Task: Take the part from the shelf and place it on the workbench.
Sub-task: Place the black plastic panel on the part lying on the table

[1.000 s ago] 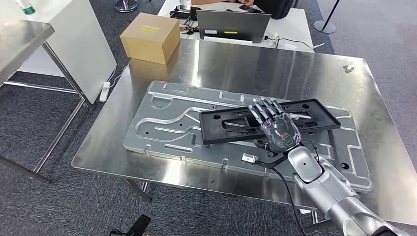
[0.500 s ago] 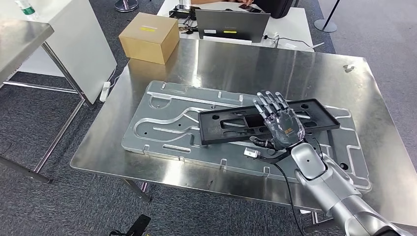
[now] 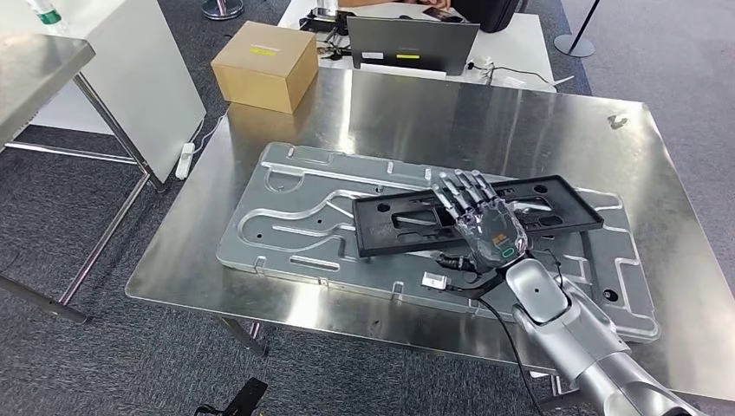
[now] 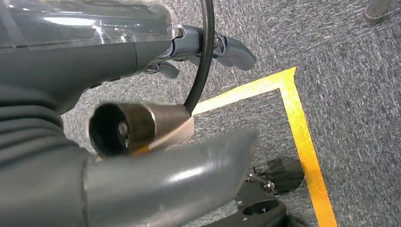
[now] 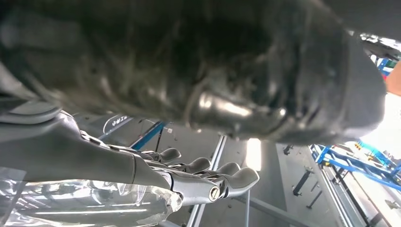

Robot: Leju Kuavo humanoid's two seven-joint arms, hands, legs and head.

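The part is a flat black rectangular frame [image 3: 399,221] with slots. It lies across a large silver machined plate [image 3: 286,217] on the steel workbench [image 3: 485,121]. My right hand [image 3: 485,225] hovers over the right half of the part, fingers stretched out and spread, thumb beside the part's near edge, gripping nothing. In the right wrist view the straight fingers [image 5: 208,182] run beneath a dark blurred surface [image 5: 213,71], close to the camera. My left hand [image 4: 142,179] hangs beside my body above grey carpet and holds nothing.
A cardboard box [image 3: 264,65] stands at the bench's far left corner, and a dark laptop [image 3: 412,43] on a white table behind it. A small white connector [image 3: 433,279] on a cable lies near my right wrist. Another steel table [image 3: 35,69] is at the left. Yellow floor tape [image 4: 302,137] crosses the carpet.
My right hand has moved only slightly and has stayed over the part. The part has stayed on the plate.
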